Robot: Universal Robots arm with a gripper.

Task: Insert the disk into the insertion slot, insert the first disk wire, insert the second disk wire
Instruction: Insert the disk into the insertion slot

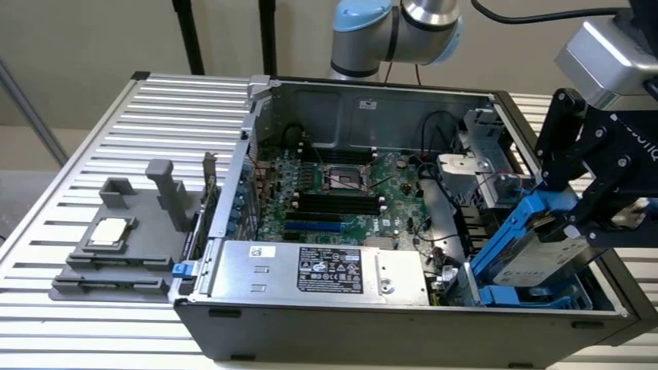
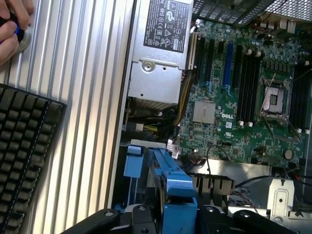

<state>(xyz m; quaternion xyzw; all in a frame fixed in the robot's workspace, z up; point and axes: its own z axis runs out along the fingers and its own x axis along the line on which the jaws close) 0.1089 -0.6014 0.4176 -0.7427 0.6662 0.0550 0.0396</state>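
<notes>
Between the jaws of your pincer (image 1: pixel 605 227) sits the upper end of the disk (image 1: pixel 535 258), and the jaws are closed on its blue carrier. You hold the disk tilted. Its high end is at the pincer, and its low end slopes down and away from it, toward the exterior view's left, into the slot (image 1: pixel 529 297). That slot lies just below the pincer in a corner of the case (image 1: pixel 411 331), with its blue rails showing under the disk's low edge. The disk does not lie flat in the slot.

From the wrist you see the carrier's blue bar filling the gap between the two black jaws, with the disk running out ahead of the pincer. Past the disk's far end lies the motherboard (image 1: pixel 340 193). The power supply (image 1: pixel 319 270) sits beside it, near the slot.

Well apart from the pincer, outside the case on the table (image 1: pixel 154 131), stands a grey holder (image 1: pixel 123 254) with a chip (image 1: pixel 108 231) on it. On the table, on the wrist view's side, lie a keyboard (image 2: pixel 24 141) and a hand (image 2: pixel 12 22).
</notes>
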